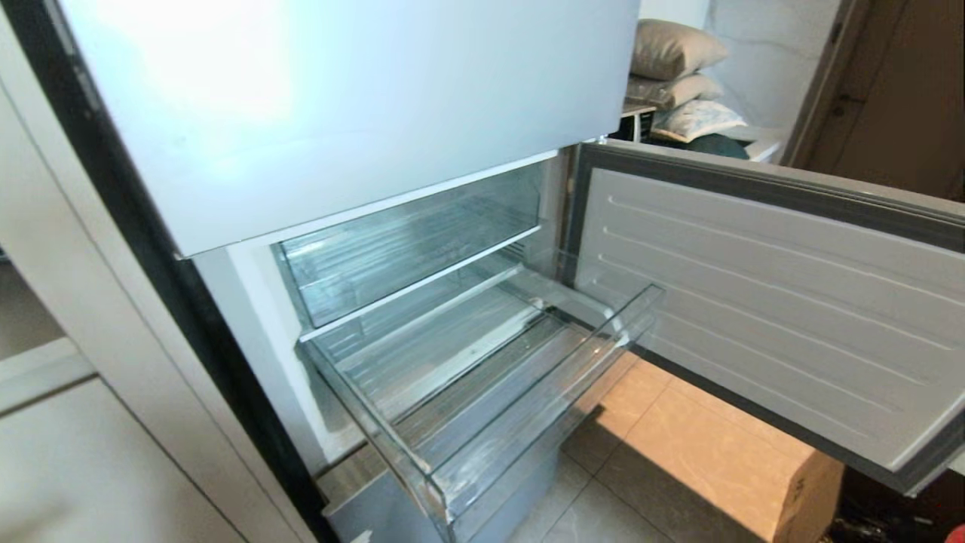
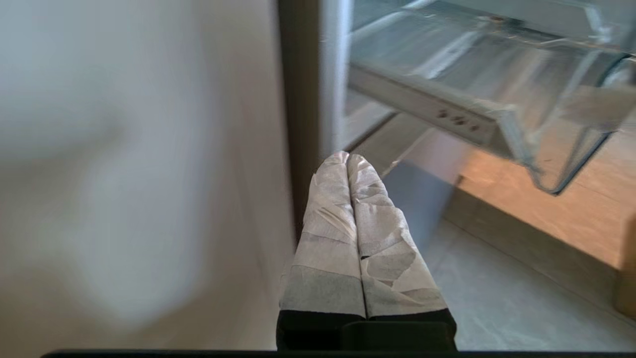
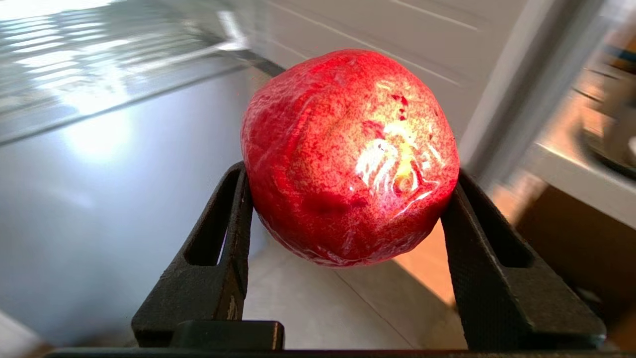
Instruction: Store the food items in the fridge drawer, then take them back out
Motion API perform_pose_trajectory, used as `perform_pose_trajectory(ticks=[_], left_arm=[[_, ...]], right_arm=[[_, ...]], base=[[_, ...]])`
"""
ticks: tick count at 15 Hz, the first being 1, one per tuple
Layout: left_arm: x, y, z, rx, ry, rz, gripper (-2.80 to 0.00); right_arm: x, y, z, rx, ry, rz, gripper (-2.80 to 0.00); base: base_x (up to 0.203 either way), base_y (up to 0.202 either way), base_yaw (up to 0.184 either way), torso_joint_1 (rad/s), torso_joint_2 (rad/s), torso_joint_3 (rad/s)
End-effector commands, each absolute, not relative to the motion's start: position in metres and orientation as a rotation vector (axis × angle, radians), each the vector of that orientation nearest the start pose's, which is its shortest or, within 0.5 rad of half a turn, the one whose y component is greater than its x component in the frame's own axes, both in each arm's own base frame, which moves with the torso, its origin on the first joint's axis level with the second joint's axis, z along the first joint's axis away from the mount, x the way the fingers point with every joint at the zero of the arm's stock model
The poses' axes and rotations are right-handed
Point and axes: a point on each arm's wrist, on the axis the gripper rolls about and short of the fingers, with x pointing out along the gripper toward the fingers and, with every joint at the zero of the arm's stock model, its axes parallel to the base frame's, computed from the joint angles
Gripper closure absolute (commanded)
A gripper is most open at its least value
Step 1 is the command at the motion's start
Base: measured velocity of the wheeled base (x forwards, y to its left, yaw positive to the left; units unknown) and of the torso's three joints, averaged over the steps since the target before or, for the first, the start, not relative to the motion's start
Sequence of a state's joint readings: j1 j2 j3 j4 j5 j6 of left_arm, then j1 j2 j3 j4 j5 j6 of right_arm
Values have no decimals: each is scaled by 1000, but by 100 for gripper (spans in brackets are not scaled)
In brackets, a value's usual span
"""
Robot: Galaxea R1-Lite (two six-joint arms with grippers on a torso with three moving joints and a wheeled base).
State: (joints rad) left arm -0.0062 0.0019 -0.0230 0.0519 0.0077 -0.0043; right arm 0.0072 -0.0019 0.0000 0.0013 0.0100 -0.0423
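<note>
1. Red fruit (image 3: 348, 159), one of the food items, sits clamped between the jaws of your right gripper (image 3: 348, 199); both black fingers (image 3: 218, 258) press its sides, and it hangs above the floor tiles (image 3: 318, 308), off the ground.
2. Your fridge drawer (image 1: 482, 407) stands pulled out under the open fridge door (image 1: 769, 302), and in the head view it holds nothing; neither arm shows in that view.
3. An upper clear bin (image 1: 407, 241) sits pushed in above it; do not mistake it for the target.
4. Your left gripper (image 2: 348, 159) has its taped jaws pressed together on nothing, low beside the fridge's edge, with the drawer's corner up ahead of it.
5. You look to be either carrying this fruit to the drawer or just out of it; the empty drawer fits both.
6. If storing, raise the fruit over the drawer's clear front wall, lower it onto the ribbed bottom, then let go gently: round fruit may roll.
</note>
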Motion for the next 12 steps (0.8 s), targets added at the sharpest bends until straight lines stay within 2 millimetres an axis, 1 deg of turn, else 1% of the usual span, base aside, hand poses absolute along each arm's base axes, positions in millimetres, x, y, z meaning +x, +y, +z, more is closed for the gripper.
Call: perform_pose_trajectory(ticks=[1,3,5,7,8,10,12], left_arm=[[-25,0,77,-4,31,3,0],[-25,0,77,-4,31,2,0],[-25,0,77,-4,31,2,0],[-25,0,77,-4,31,2,0],[-25,0,77,-4,31,2,0],[-25,0,77,-4,31,2,0],[-25,0,77,-4,31,2,0]], right_arm=[[-23,0,75,-44,1,18,0],[-23,0,75,-41,5,15,0],[-22,0,76,-47,5,11,0],[-23,0,76,-59,2,9,0],[-24,0,82,-67,-19,1,0],[-31,-1,104,-77,-102,-37,0],[-38,-3,127,-66,-203,-153,0]], base=[[1,9,-173,0,2,2],[-1,10,-170,1,4,2],[-1,7,-117,0,2,2],[0,0,0,0,0,0],[0,0,0,0,0,0],[0,0,0,0,0,0],[0,0,0,0,0,0]])
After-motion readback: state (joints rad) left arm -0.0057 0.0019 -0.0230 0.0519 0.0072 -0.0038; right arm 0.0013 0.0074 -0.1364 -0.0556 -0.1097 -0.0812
